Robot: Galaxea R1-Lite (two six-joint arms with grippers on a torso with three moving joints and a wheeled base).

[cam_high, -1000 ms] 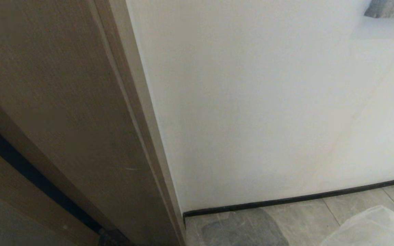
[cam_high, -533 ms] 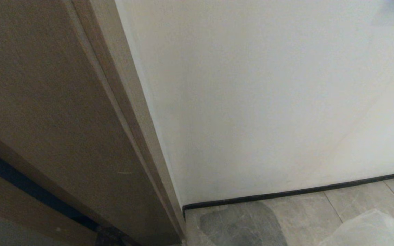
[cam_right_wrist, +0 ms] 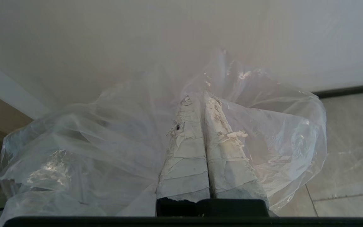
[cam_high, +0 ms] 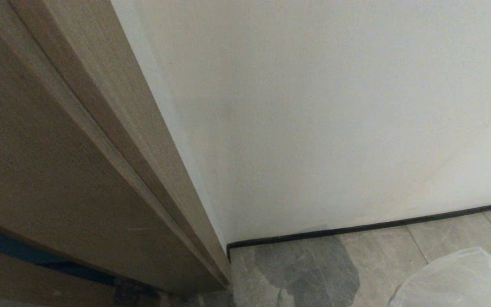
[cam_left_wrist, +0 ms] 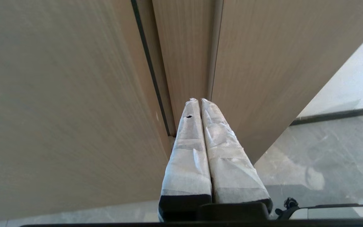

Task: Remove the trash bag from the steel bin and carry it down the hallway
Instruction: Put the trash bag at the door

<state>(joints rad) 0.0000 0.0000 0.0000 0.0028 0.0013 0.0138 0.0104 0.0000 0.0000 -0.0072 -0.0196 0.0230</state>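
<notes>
The thin, clear, crinkled trash bag is pinched in the fully closed right gripper above the grey-beige tiled hallway floor; the left gripper is closed, empty. Clearance from the brown wooden door frame is best kept.

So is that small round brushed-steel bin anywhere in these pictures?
No, only the clear crinkly plastic bag in the right gripper, pale wall, brown wooden door frame and grey tiles show.

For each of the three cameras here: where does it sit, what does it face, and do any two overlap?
Head view: on the head, facing the wall, door frame and tiled floor; no arm shows.
Left wrist view: behind the shut, empty left gripper, facing the door frame.
Right wrist view: behind the right gripper, shut on the trash bag.
Shared: the bag also shows in the head view.
</notes>
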